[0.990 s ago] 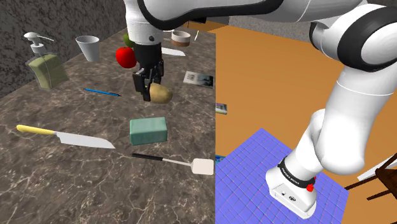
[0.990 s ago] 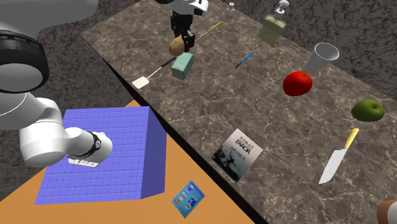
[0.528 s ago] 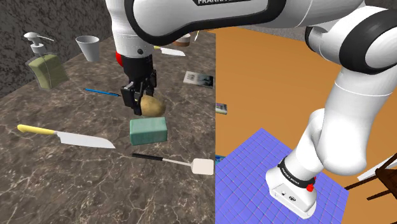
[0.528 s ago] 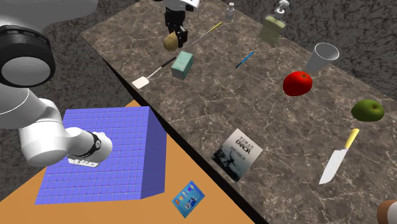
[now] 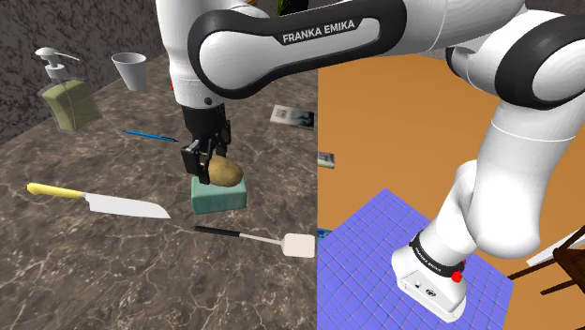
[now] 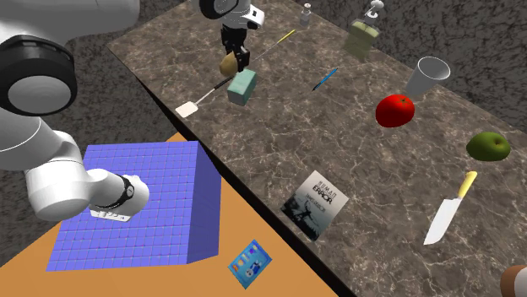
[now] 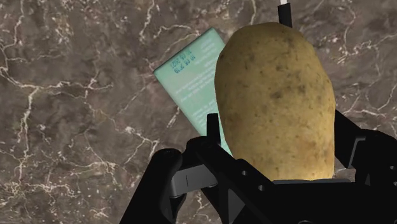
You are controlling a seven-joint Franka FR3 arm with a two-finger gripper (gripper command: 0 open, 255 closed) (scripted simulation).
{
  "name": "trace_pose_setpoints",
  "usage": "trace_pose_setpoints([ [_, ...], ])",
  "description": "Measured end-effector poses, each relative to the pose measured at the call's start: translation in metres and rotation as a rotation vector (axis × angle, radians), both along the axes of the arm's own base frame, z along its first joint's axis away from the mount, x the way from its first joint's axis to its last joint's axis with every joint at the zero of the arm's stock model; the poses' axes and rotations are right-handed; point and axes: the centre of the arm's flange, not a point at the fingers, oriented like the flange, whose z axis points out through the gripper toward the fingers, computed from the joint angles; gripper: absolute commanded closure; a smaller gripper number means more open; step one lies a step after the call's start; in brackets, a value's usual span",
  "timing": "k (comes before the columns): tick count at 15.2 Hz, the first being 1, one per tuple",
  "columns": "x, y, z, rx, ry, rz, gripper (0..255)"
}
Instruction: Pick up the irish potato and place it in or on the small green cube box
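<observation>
Half the job looks done: the lifting, not the placing.

In the shoulder view, the black gripper [image 5: 208, 161] clasps the brown potato [image 5: 223, 171], which hangs directly over the pale green box [image 5: 219, 195], close above its top face. Whether it touches the box I cannot tell. A white-headed spatula [image 5: 253, 239] lies on the marble counter [image 5: 112, 272] just on the near side of the box. A yellow-handled knife [image 5: 94, 200] lies well apart from the box, toward that view's left.

In the second exterior view, the potato [image 6: 228, 62] sits in the gripper [image 6: 236, 57] above the box [image 6: 242, 86] and a little to that view's left of it, clear of the counter.

In the wrist view, the two fingers [image 7: 213, 130] press on opposite flanks of the potato [image 7: 275, 102]. The box [image 7: 191, 79] lies beneath, partly hidden behind the potato.

What is left, as I judge it, is to lower the potato the last bit, centre it over the box if needed, and part the fingers. A rounded potato could roll off that flat top.
</observation>
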Motion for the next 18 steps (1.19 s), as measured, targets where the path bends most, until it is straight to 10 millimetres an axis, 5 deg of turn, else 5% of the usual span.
trace_pose_setpoints([
  [8,0.001,0.0,-0.012,0.0,0.0,0.0,255],
  [9,0.001,0.0,-0.012,0.0,0.0,0.0,0],
  [15,0.001,0.0,-0.012,0.0,0.0,0.0,0],
  [18,0.003,0.001,0.016,0.001,-0.001,0.0,0],
])
